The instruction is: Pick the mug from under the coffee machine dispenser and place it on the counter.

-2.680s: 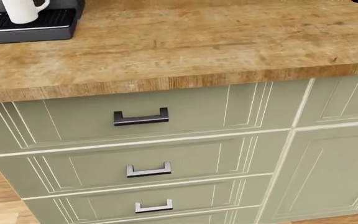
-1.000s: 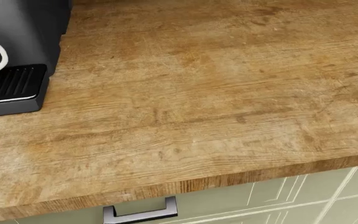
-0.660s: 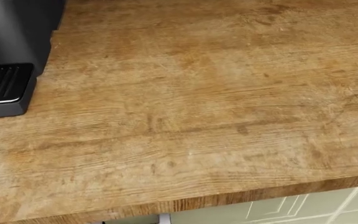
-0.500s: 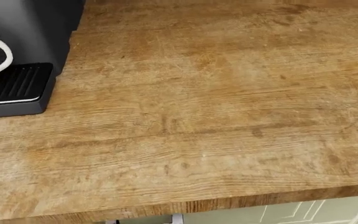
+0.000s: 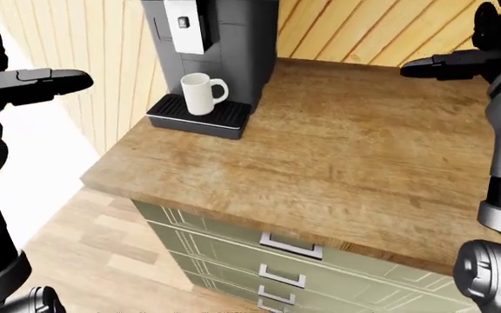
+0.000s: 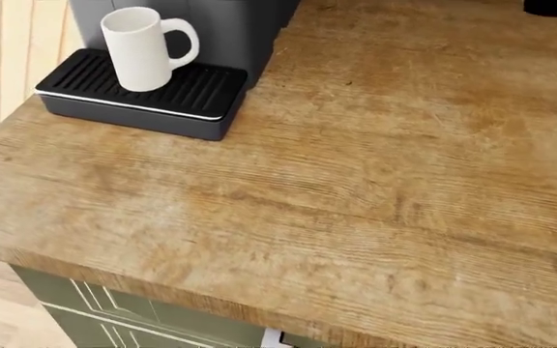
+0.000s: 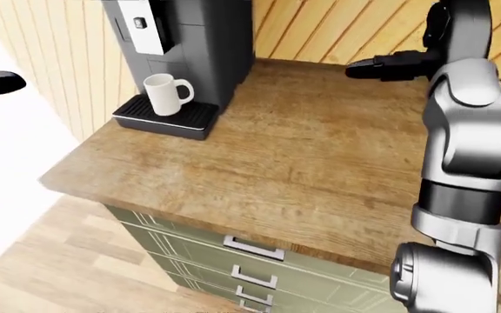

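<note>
White mug [image 6: 140, 48] stands upright on the coffee machine's [image 5: 215, 45] drip tray [image 6: 141, 94], inside unseen. Left robot hand [image 5: 33, 83] and right robot hand [image 7: 394, 65] hover apart; finger state unclear.

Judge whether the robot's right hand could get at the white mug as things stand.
Probably yes: the mug stands alone on the drip tray, handle toward the right hand, with only bare counter between.

White mug [image 6: 141, 49], upright (handle right), on drip tray [image 6: 196, 93]
</note>
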`<state>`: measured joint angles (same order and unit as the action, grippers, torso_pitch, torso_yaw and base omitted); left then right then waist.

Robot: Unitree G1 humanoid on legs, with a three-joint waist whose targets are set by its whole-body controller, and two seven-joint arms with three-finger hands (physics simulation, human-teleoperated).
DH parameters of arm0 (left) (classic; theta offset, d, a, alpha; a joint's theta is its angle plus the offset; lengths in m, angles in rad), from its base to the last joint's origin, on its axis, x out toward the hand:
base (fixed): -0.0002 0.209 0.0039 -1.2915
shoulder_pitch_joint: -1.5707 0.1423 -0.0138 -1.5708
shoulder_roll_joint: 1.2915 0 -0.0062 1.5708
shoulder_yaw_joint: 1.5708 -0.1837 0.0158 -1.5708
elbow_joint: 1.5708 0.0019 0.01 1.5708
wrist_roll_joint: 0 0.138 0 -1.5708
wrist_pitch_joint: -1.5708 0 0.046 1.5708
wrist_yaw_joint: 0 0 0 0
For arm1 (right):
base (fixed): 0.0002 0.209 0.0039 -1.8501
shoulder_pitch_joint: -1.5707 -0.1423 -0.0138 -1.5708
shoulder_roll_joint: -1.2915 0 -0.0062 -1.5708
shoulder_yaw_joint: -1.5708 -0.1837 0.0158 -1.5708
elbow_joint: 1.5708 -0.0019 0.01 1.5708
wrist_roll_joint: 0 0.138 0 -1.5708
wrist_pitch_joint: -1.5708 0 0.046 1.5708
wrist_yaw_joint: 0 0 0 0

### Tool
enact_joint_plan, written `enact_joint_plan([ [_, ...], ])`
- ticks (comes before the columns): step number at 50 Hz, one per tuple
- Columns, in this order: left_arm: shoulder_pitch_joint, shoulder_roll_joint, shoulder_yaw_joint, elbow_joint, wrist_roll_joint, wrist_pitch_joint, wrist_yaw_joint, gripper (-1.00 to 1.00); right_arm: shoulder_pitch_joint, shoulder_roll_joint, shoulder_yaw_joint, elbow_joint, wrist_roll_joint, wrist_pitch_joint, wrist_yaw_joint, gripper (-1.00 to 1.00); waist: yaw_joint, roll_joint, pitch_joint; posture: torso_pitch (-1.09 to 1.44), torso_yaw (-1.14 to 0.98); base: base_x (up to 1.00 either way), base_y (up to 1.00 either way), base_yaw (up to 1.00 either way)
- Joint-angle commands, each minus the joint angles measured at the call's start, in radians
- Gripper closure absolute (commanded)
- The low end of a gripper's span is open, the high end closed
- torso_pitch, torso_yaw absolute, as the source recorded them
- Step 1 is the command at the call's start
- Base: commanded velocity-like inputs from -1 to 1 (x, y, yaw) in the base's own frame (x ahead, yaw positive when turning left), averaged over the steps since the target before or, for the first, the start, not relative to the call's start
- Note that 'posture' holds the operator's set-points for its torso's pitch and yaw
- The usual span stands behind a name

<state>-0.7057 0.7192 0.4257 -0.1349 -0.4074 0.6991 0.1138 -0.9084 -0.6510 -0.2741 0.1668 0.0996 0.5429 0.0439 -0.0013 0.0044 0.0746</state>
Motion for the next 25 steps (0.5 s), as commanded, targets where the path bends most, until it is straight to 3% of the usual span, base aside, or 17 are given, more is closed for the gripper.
enact_joint_plan([
  [1, -0.032, 0.018, 0.009, -0.036, -0.007, -0.024, -0.004, -1.00, -0.035, -0.023, -0.022, -0.049, -0.019, -0.012, -0.006, -1.00, -0.006, -0.004, -0.031, 0.00, 0.00, 0.00, 0.00, 0.00],
  [6, -0.028, 0.003, 0.004, -0.039, -0.003, -0.028, 0.005, -1.00, -0.036, -0.020, -0.018, -0.022, -0.086, -0.024, -0.029, -1.00, 0.003, 0.006, -0.043, 0.00, 0.00, 0.00, 0.00, 0.00],
  [8, -0.028, 0.000, 0.003, -0.039, -0.001, -0.028, 0.011, -1.00, -0.060, -0.002, -0.044, 0.014, -0.069, -0.069, -0.066, -1.00, 0.002, 0.008, -0.045, 0.00, 0.00, 0.00, 0.00, 0.00],
  [15, -0.011, 0.000, 0.007, -0.055, -0.012, 0.044, 0.032, -1.00, -0.077, -0.030, -0.023, 0.013, -0.062, -0.048, -0.067, -1.00, -0.002, 0.012, -0.047, 0.00, 0.00, 0.00, 0.00, 0.00],
  [19, -0.010, -0.003, 0.012, -0.065, -0.015, 0.068, 0.041, -1.00, -0.060, -0.032, -0.021, 0.021, -0.061, -0.114, -0.056, -1.00, -0.003, 0.012, -0.047, 0.00, 0.00, 0.00, 0.00, 0.00],
  [25, -0.030, -0.024, -0.009, -0.070, -0.020, 0.120, 0.047, -1.00, -0.067, -0.043, -0.046, -0.017, 0.005, 0.001, -0.001, -1.00, -0.002, 0.004, -0.048, 0.00, 0.00, 0.00, 0.00, 0.00],
])
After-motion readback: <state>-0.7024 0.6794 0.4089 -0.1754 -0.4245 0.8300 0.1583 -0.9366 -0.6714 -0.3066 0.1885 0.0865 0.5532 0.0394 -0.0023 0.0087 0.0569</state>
